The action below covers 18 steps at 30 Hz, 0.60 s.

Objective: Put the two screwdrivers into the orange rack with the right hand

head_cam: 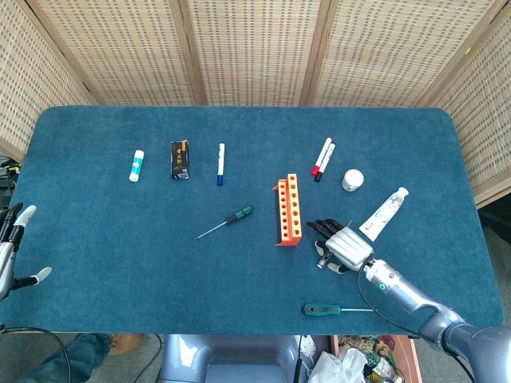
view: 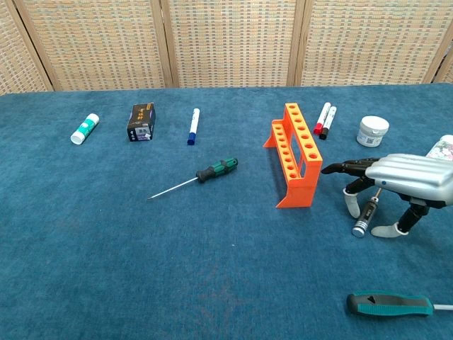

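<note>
The orange rack [head_cam: 288,210] [view: 296,153] stands upright right of the table's middle. One green-handled screwdriver [head_cam: 227,221] [view: 197,177] lies to its left. The other green-handled screwdriver [head_cam: 337,309] [view: 388,304] lies near the front edge. My right hand [head_cam: 340,242] [view: 398,183] hovers just right of the rack, fingers spread and arched over a small black-and-silver driver [head_cam: 321,260] [view: 368,215] lying on the cloth. Whether its fingers touch that driver is unclear. My left hand [head_cam: 9,249] sits at the table's left edge, fingers apart, holding nothing.
Along the back lie a glue stick [head_cam: 136,165], a black box [head_cam: 180,159], a blue-capped marker [head_cam: 220,163] and two markers [head_cam: 322,159]. A white jar [head_cam: 352,179] and a tube [head_cam: 384,213] sit behind my right hand.
</note>
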{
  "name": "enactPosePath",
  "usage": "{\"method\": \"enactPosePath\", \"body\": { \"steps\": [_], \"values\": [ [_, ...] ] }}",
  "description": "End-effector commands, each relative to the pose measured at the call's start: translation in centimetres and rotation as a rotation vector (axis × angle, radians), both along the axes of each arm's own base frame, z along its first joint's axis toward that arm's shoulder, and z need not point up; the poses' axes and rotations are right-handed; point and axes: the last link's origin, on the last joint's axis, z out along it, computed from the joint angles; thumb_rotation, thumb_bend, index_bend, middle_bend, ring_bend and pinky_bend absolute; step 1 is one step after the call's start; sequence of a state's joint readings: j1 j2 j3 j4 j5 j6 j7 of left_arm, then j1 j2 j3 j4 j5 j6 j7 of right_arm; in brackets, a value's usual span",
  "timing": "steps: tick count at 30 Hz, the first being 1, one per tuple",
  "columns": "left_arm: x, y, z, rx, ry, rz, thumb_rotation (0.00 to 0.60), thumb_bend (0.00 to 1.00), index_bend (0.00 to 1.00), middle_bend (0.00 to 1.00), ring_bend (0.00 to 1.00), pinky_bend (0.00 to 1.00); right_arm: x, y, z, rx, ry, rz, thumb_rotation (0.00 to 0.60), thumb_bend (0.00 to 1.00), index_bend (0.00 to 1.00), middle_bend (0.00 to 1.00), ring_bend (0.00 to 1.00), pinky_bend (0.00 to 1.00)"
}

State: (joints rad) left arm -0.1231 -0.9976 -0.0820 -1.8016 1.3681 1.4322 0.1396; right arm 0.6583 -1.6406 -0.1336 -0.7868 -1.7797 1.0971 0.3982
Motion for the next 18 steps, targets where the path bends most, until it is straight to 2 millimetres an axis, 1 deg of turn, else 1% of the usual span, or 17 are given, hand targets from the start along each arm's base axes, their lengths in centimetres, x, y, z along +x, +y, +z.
{"method": "enactPosePath", "body": {
  "steps": [1,6,10,15,18],
  "values": [
    [0.0,0.0,0.01,0.0,-0.001,0.0,0.6,0.0,0.0,0.0,0.0,0.0,0.0,-0.11,-0.11,-0.004,0.001,-0.006,0.6,0.28,0.5,0.02,0.0,0.1],
    [-0.04,0.0,0.01,-0.002,0.0,0.003,0.6,0.0,0.0,0.0,0.0,0.0,-0.22,-0.24,-0.29,-0.009,-0.003,-0.024,0.6,0.33,0.56,0.04,0.0,0.1],
    [-0.03,0.07,0.03,0.0,-0.002,0.004,0.6,0.0,0.0,0.0,0.0,0.0,-0.12,-0.24,-0.36,-0.01,-0.03,-0.031,0.6,0.35,0.63,0.06,0.0,0.11],
    [0.0,0.01,-0.01,-0.002,-0.002,0.003,0.6,0.0,0.0,0.0,0.0,0.0,0.14,-0.37,-0.42,-0.018,-0.07,-0.046,0.6,0.39,0.65,0.07,0.0,0.12],
    [-0.01,-0.03,0.01,-0.001,-0.003,0.003,0.6,0.0,0.0,0.0,0.0,0.0,0.21,-0.43,-0.28,-0.021,-0.086,-0.052,0.6,0.39,0.65,0.07,0.0,0.12]
  ]
}}
